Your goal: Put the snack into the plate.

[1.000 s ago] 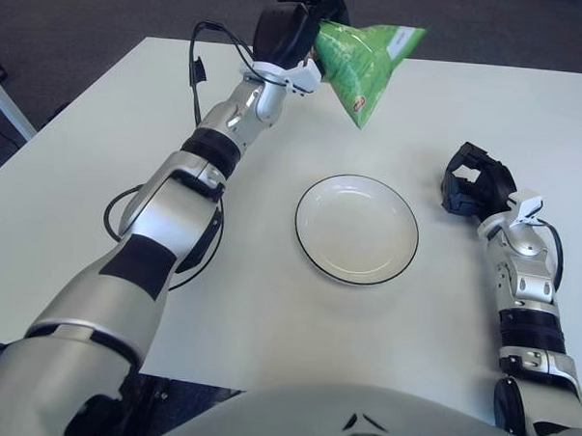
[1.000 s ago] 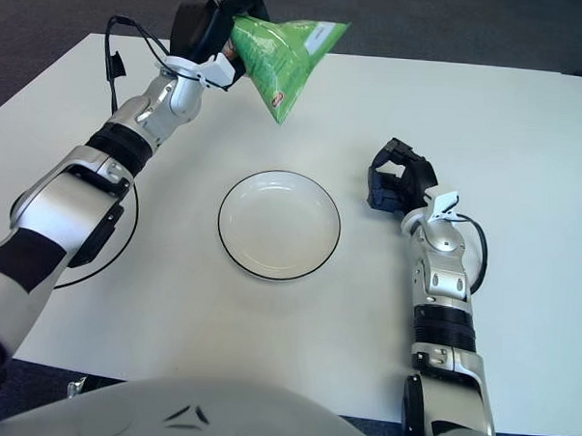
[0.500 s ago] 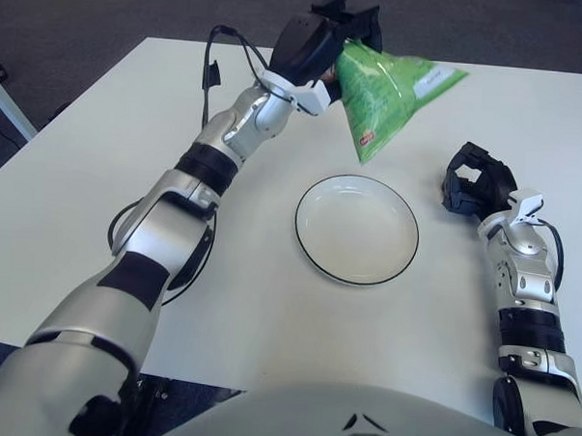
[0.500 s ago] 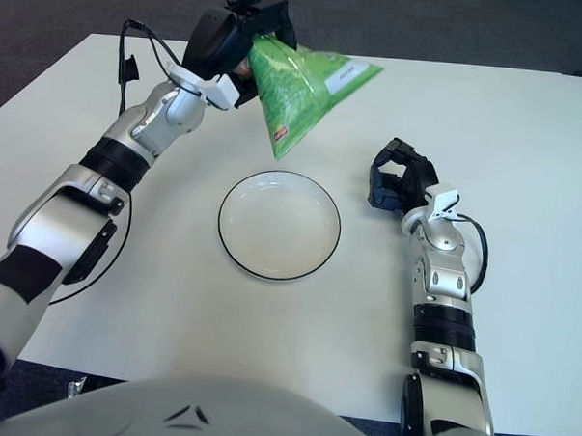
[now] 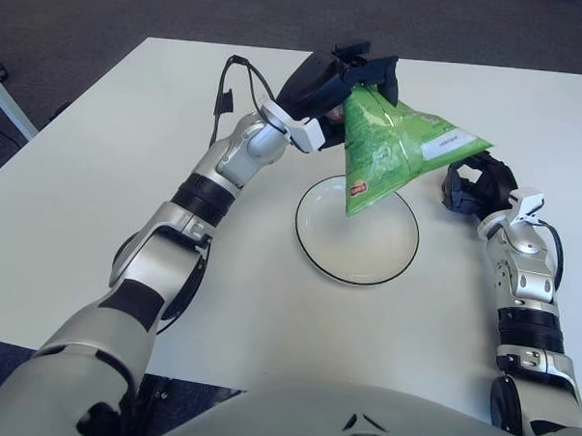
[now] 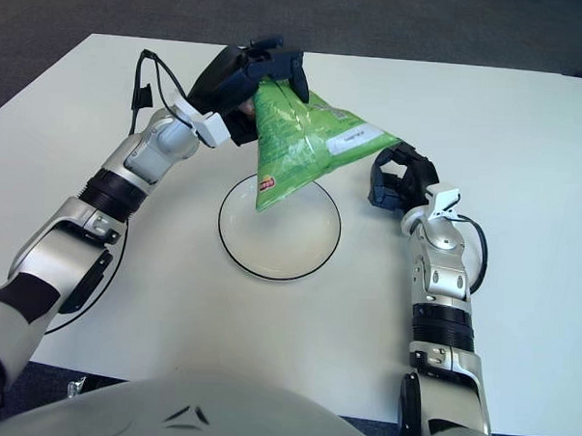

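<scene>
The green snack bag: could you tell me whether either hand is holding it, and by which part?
The left hand grips the green snack bag by its upper corner, hanging it over the plate. The right hand, beside the plate, holds nothing.

both head-mounted eyes look forward and down at the same white table (image 5: 100, 171), viewpoints slightly offset sideways.

Both arms are silver-grey shells broken by black joint bands; the left hand (image 5: 338, 77), upper centre of the frame, is black with a white wrist bracket; a black cable (image 5: 232, 73) loops off its forearm; the right hand (image 5: 474, 184), at right, is black too, with a white clip; a pale grey torso (image 5: 359, 419) fills the bottom edge.
</scene>
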You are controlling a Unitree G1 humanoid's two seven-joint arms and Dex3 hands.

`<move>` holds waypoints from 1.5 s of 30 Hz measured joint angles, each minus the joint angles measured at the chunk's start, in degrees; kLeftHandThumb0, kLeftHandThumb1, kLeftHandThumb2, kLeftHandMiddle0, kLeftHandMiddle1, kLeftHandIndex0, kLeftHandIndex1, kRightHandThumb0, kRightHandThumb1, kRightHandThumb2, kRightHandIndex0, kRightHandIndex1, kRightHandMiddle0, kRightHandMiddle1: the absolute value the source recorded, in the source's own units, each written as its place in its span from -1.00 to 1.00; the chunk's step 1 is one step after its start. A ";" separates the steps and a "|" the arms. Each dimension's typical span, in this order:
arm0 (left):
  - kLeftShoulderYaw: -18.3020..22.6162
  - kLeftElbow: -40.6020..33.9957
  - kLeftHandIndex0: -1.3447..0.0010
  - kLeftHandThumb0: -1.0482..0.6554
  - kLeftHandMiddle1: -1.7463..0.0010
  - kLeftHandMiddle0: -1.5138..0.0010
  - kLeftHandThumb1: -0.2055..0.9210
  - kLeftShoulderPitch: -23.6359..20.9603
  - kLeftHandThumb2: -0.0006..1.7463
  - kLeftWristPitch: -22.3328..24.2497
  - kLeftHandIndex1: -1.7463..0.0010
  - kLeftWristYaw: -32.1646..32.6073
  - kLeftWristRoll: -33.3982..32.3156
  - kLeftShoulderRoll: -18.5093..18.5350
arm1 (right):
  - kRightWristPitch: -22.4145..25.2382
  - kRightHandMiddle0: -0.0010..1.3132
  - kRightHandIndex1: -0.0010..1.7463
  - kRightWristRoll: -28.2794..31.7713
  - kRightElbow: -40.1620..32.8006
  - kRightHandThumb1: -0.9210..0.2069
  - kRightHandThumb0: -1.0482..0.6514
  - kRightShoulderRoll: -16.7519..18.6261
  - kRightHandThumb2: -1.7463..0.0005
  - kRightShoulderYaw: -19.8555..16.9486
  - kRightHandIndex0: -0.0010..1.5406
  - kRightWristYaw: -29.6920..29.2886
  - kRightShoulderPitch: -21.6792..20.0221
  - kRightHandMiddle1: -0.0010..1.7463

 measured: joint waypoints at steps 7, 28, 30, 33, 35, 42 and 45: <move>-0.06 -0.72 -0.63 0.92 -1.00 -0.10 -0.54 4.51 0.88 -4.29 -1.00 -6.37 -3.76 0.21 | 0.18 -0.03 1.00 0.11 0.06 0.11 -0.35 0.00 -0.54 -0.29 0.72 0.02 -0.20 1.00; -0.86 -0.66 -0.52 0.89 -1.00 -0.04 -0.46 7.70 0.81 -5.84 -1.00 -18.36 -3.76 0.92 | 0.24 -0.03 1.00 0.11 0.38 0.11 -0.35 0.09 -0.55 -0.43 0.73 -0.08 -0.61 1.00; -0.87 -0.75 -0.52 0.89 -1.00 -0.04 -0.46 7.85 0.81 -5.53 -1.00 -18.90 -3.26 1.06 | 0.27 -0.03 1.00 0.11 0.38 0.11 -0.35 0.09 -0.55 -0.45 0.73 -0.08 -0.61 1.00; -0.92 -1.20 -0.52 0.89 -1.00 -0.04 -0.46 7.84 0.81 -5.05 -1.00 -19.65 -2.61 1.35 | 0.45 -0.03 1.00 0.12 0.37 0.11 -0.35 0.09 -0.55 -0.46 0.73 -0.09 -0.65 1.00; -1.11 -1.60 -0.51 0.89 -1.00 -0.04 -0.46 7.82 0.81 -4.83 -1.00 -20.20 -1.87 1.67 | 0.60 -0.03 1.00 0.13 0.37 0.11 -0.35 0.09 -0.55 -0.47 0.73 -0.09 -0.68 1.00; -1.46 -1.92 -0.53 0.90 -1.00 -0.06 -0.48 6.90 0.83 -5.93 -1.00 -19.82 2.98 2.66 | 0.69 -0.03 1.00 0.15 0.35 0.11 -0.35 0.11 -0.55 -0.50 0.73 -0.10 -0.71 1.00; -1.82 -1.89 -0.46 0.90 -1.00 -0.07 -0.49 6.17 0.83 -6.00 -1.00 -19.94 3.80 2.98 | 0.71 -0.03 1.00 0.31 0.36 0.12 -0.35 0.14 -0.55 -0.54 0.73 -0.08 -0.73 1.00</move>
